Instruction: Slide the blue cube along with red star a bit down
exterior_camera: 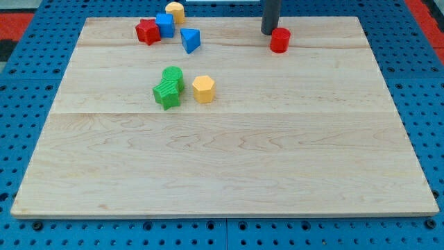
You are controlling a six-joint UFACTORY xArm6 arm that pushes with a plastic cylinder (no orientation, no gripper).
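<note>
So my tip (269,32) is sitting up near the view's top, holding nothing, practically touching the red cylinder (279,40). Way over left, the blue cube (165,25) is pressing against the red star (146,31), with a blue triangular block (190,39) hanging out just beside them.

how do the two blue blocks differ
The blue cube is square-faced and touches the red star on its left; the blue triangular block is wedge-shaped, pointing down, and stands apart from other blocks. The cube sits nearer the view's top. Both share the same blue and lie far left of my tip.
</note>
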